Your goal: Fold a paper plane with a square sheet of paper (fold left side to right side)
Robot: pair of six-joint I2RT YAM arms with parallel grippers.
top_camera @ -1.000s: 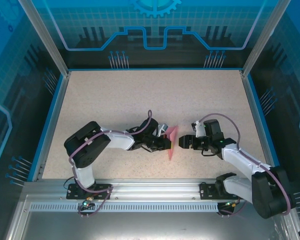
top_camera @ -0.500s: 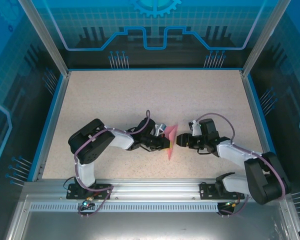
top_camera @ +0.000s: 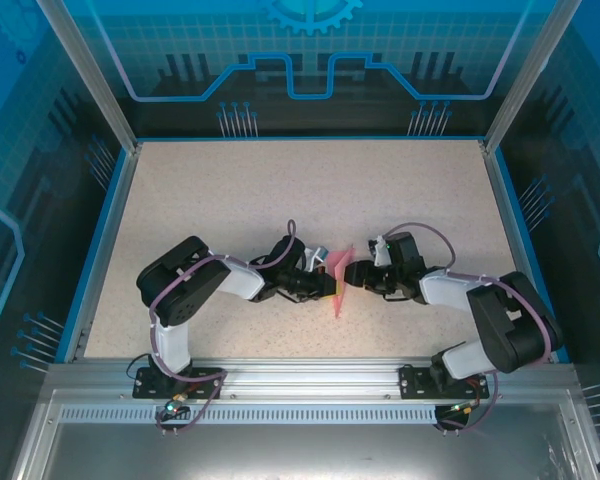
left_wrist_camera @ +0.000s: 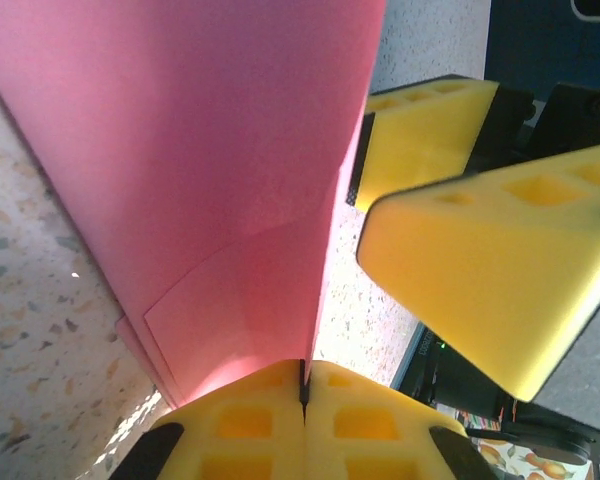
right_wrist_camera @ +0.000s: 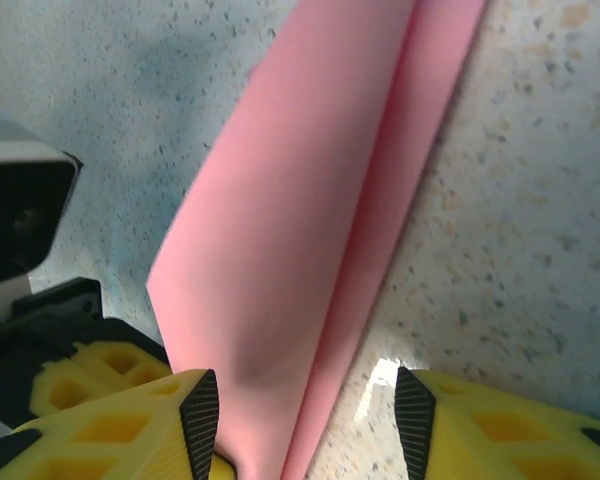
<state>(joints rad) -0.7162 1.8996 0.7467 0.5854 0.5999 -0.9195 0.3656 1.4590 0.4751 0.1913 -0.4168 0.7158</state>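
Top external view puts the paper (top_camera: pixel 338 287) on edge at the middle of the table (top_camera: pixel 230 200), its long axis running near-to-far, directly between the two arms. The left gripper (top_camera: pixel 323 287) is against its left face and the right gripper (top_camera: pixel 353 276) against its right, both right at it. The left gripper's pads are pinched tight on one edge of the paper. The right gripper's jaws stand part-open, straddling the opposite edge without clamping it. The next squeeze, I judge, should catch both layers.
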